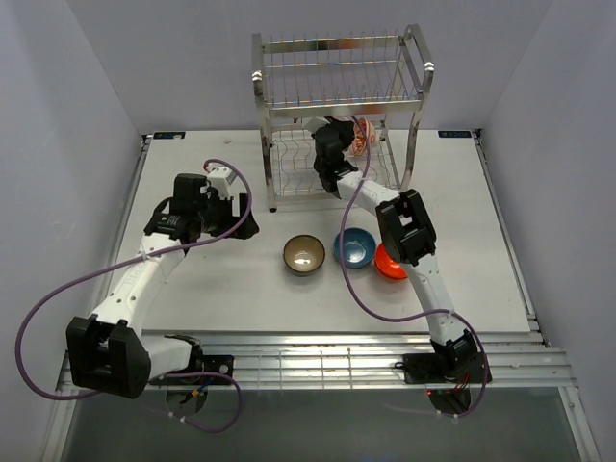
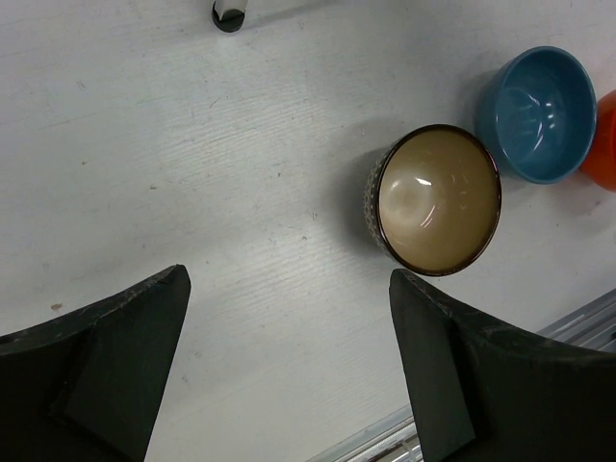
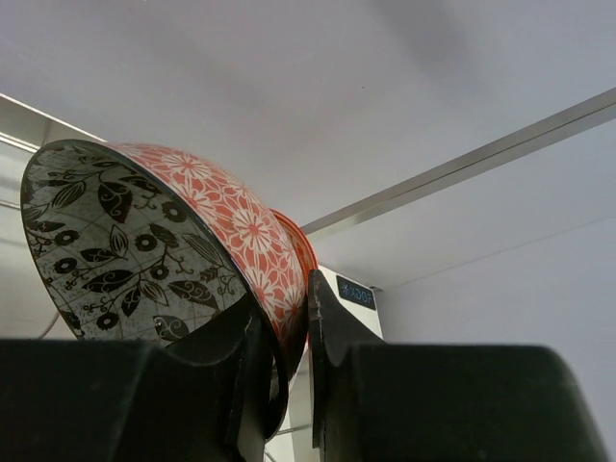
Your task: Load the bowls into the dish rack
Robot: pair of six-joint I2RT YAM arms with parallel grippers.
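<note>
The red-and-white patterned bowl (image 3: 192, 241) sat tilted on edge at centre-left of the right wrist view. Its wall was pinched between the 2 fingers of the right gripper (image 3: 306, 318), which was clenched on it. From above, this bowl showed only as a sliver at upper centre, under the upper tier of the dish rack (image 1: 414, 135) and mostly hidden by wires and the gripper. Whether it touched the rack could not be told.

The other 3 stood in a row on the table (image 1: 212, 289) at mid-frame: the brown bowl (image 1: 304, 255), the blue bowl (image 1: 354, 247) and the orange-red bowl (image 1: 388, 262). The last was partly covered by the right arm (image 1: 409, 231) and cut off at the left wrist view's right edge.

The left gripper (image 2: 289, 279) hung released, jaws wide, above bare table at centre-left.
</note>
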